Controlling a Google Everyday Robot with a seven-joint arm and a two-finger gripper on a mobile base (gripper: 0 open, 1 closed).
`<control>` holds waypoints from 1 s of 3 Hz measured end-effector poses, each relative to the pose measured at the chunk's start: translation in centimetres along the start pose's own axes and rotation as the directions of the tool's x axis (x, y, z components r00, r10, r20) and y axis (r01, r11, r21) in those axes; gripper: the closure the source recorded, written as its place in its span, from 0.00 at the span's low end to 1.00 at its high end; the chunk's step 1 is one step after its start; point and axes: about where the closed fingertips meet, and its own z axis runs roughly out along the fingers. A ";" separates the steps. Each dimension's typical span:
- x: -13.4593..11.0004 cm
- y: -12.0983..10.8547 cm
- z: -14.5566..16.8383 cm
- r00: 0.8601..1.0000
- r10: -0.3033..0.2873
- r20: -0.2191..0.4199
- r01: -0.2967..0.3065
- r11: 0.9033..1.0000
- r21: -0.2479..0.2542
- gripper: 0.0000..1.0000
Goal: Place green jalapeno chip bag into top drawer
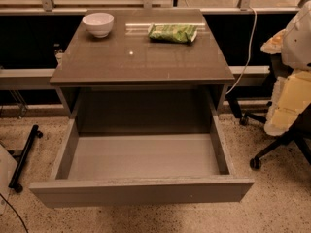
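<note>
The gripper is in view at the right edge and is open, while the green jalapeno chip bag (pixel 172 33) lies flat at the far side of the tabletop (pixel 141 57), apart from the white bowl (pixel 98 23), behind the open top drawer (pixel 146 157); its crinkly foil may slip from a shallow pinch.

Robot's parallel-jaw gripper was partly captured; it was located at the right edge of the camera view. A white rounded casing (pixel 299 39) was seen at the upper right edge. It was part of the robot.
</note>
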 end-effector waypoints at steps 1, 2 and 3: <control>-0.1 0.0 0.0 1.000 -0.001 0.003 0.001 1.000 0.000 0.00; -3.9 -1.2 1.1 0.994 -0.028 0.107 0.026 1.000 0.015 0.00; -9.9 -3.9 3.4 0.958 -0.045 0.283 0.043 0.999 0.012 0.00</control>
